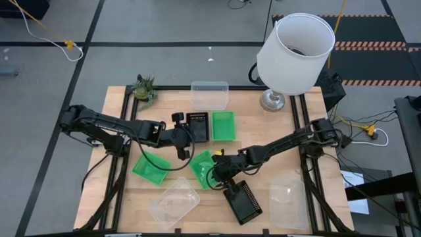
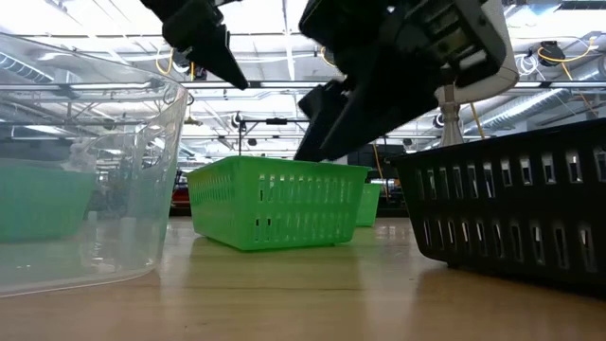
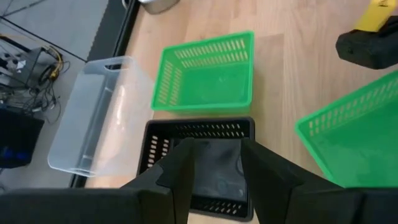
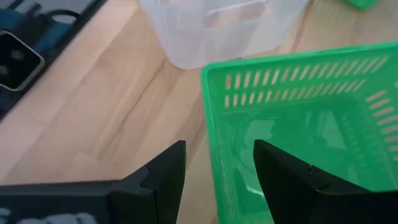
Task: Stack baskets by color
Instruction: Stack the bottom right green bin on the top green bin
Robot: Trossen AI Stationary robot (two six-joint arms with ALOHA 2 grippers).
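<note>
Three green baskets show in the high view: one (image 1: 223, 125) beside a black basket (image 1: 197, 125), one (image 1: 151, 168) at the near left, one (image 1: 204, 168) at the centre. My left gripper (image 1: 187, 135) (image 3: 217, 180) hangs open above the black basket (image 3: 199, 162), which rests flat on the table. My right gripper (image 1: 220, 166) (image 4: 217, 180) is open at the centre green basket (image 4: 298, 124) (image 2: 275, 204); its fingers stand on either side of one wall (image 4: 211, 137), one inside and one outside, with a gap on each side.
A second black basket (image 1: 242, 201) lies near the front edge. Clear baskets sit at the far edge (image 1: 209, 94), near left (image 1: 173, 201) and near right (image 1: 287, 197). A white lampshade (image 1: 293, 52) stands at the far right, a green plant figure (image 1: 145, 89) at the far left.
</note>
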